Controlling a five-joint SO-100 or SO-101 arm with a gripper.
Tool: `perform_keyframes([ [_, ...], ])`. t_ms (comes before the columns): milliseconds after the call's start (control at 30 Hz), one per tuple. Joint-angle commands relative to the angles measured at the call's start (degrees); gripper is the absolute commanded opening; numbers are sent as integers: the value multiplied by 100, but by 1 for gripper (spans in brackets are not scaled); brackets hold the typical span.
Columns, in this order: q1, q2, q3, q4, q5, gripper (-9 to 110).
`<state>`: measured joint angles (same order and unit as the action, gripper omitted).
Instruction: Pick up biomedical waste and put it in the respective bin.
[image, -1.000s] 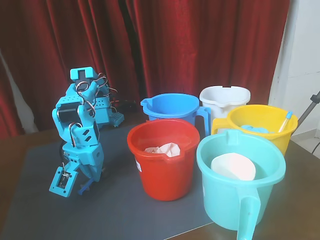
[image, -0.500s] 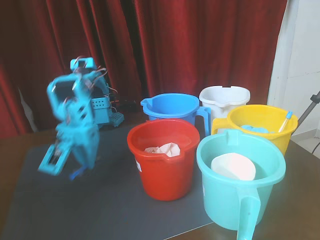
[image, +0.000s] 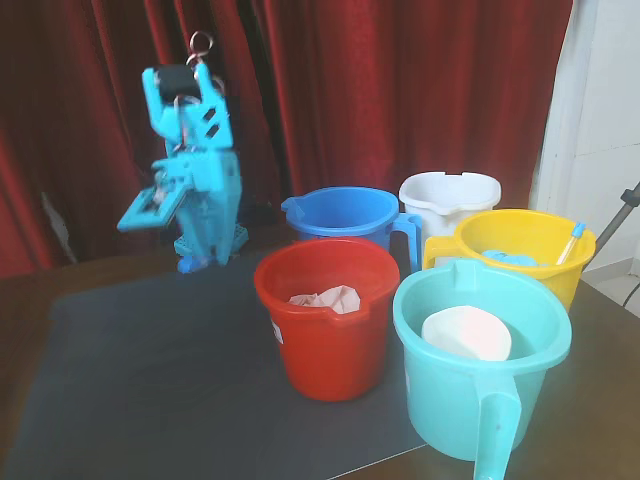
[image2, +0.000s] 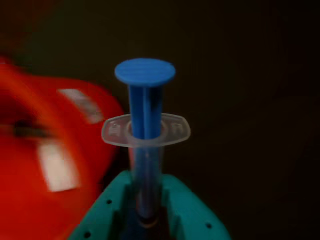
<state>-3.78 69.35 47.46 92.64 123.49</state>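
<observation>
The syringe sits clamped between the two teal fingers of the pincer: in the wrist view its clear barrel runs down into the jaws, the clear finger flange stands above them, and the blue plunger with its round flat head points toward the camera. A blurred red bucket fills the left of that view. In the fixed view the blue arm is raised above the far left of the dark mat, well apart from the buckets, with the pincer hanging low at its end; the syringe is too small and blurred to make out there. On the table to the right stand five buckets close together: the red bucket in front, holding a crumpled whitish-pink tissue; a teal bucket nearest the camera with a pale rounded object inside; a blue bucket behind the red one; a white bucket further right; and a yellow bucket with a thin blue-tipped item leaning on its rim. Red curtains hang behind.
</observation>
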Motion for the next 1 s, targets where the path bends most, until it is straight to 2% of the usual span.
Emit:
perform_keyframes([
  [0,-272,475,-457,1872,202,0],
  [333,-1160,343,-1521,1670,1178,0],
  [800,-1573,-2259,-4184,1529,1784,0],
  [967,-1573,-2470,-4342,1538,1784,0],
])
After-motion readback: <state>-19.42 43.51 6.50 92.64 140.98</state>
